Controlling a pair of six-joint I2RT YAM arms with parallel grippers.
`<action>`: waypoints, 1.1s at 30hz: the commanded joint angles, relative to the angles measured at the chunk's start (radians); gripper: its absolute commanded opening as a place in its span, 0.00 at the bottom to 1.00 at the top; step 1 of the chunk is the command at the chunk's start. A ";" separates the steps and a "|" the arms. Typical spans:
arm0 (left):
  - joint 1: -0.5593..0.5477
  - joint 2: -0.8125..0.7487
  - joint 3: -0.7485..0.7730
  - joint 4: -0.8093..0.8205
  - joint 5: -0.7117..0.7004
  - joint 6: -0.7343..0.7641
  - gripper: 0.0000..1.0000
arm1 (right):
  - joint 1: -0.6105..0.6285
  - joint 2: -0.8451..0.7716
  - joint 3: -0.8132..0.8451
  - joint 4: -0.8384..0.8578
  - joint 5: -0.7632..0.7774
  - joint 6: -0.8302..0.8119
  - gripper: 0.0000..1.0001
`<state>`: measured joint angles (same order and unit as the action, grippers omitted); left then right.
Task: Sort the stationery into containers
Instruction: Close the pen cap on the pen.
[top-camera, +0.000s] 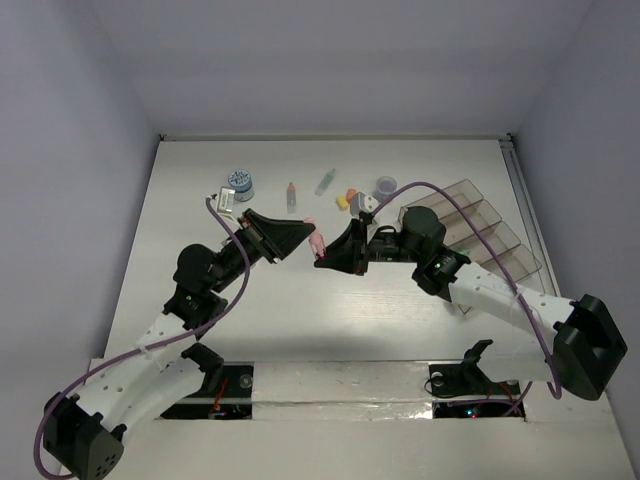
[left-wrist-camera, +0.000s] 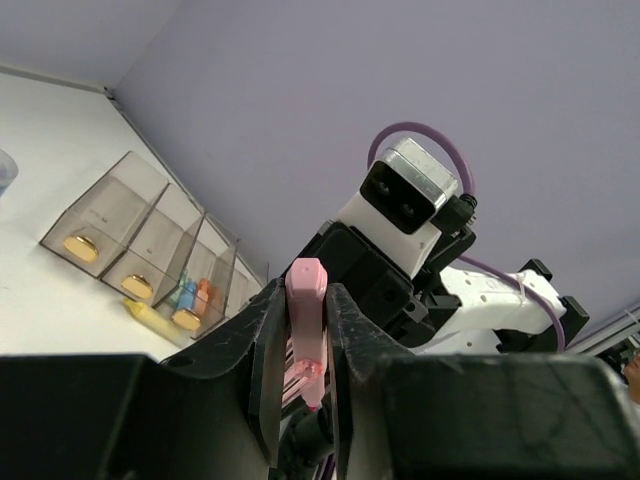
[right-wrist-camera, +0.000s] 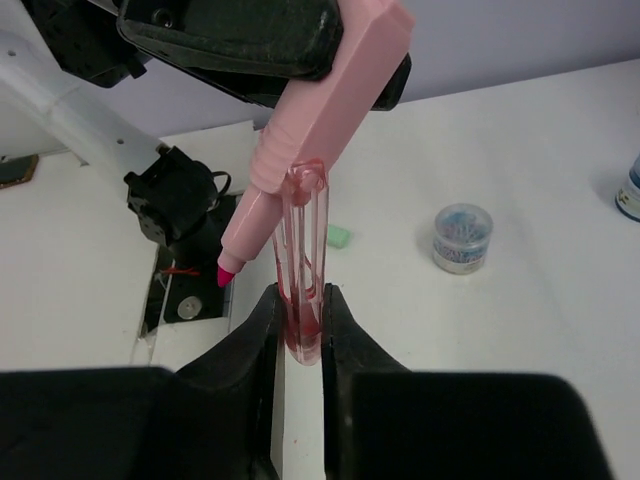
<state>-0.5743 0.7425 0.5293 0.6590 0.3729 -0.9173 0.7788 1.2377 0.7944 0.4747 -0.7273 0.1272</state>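
Observation:
Above the table's middle, my left gripper (top-camera: 306, 238) is shut on a pink pen (top-camera: 316, 243). In the left wrist view the pen (left-wrist-camera: 305, 300) stands clamped between the left gripper's (left-wrist-camera: 305, 335) two black fingers. My right gripper (right-wrist-camera: 300, 312) is shut on the pen's clear pink cap (right-wrist-camera: 302, 250). The bare pink tip (right-wrist-camera: 227, 275) lies just left of the cap, outside it. The smoky-brown container tray (top-camera: 482, 226) stands at the right, behind the right arm. It holds blue and orange items (left-wrist-camera: 188, 300).
Loose at the back of the table are a blue-white tub (top-camera: 240, 183), an orange pen (top-camera: 292, 196), a green pen (top-camera: 326, 181), small erasers (top-camera: 347, 198) and a purple tub (top-camera: 386, 186). A green eraser (right-wrist-camera: 338, 236) and a tub of clips (right-wrist-camera: 463, 238) show beyond my right fingers.

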 joint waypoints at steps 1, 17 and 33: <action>0.004 -0.025 0.014 0.028 -0.032 0.044 0.00 | -0.001 0.003 0.009 -0.008 -0.038 0.020 0.04; 0.004 -0.002 -0.046 0.114 -0.154 0.216 0.00 | -0.001 0.063 0.077 -0.174 -0.103 0.212 0.00; 0.004 0.017 -0.117 0.206 -0.151 0.305 0.00 | -0.001 0.103 0.097 -0.163 -0.161 0.272 0.00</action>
<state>-0.5808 0.7551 0.4278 0.7254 0.2695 -0.6586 0.7597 1.3540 0.8600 0.3260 -0.8013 0.3943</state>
